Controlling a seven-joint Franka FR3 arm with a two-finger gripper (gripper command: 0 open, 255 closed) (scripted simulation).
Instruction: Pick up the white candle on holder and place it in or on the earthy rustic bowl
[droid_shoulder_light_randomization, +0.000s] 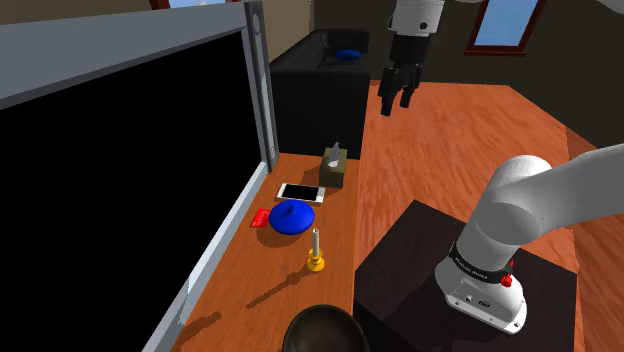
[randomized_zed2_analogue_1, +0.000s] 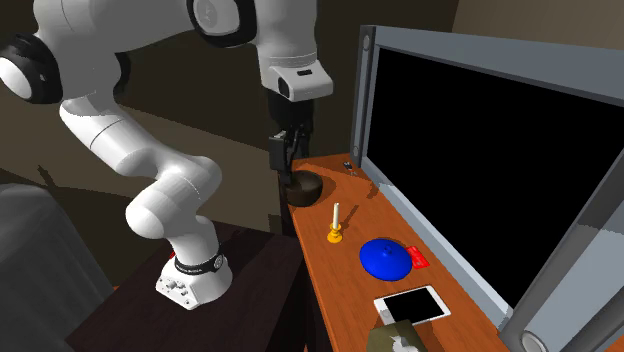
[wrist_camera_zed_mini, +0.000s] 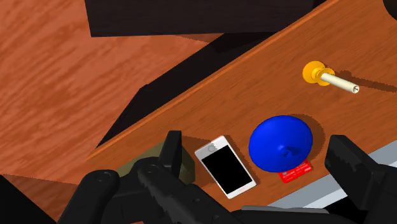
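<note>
Candle (droid_shoulder_light_randomization: 315, 250) is seen upright, well below gripper (droid_shoulder_light_randomization: 397, 95), at 7 o'clock in shoulder view; fingers are spread, empty.

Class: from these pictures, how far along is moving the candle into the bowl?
Nothing is done yet: the candle stands upright on the table, apart from the bowl. The claw hangs open and empty, high up. Left: the whole reach, grasp, lift and placing.

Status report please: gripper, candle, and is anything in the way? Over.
Gripper open, empty, high up. Candle upright on table, untouched. Nothing between candle and dark bowl; blue domed thing close beside candle.
</note>
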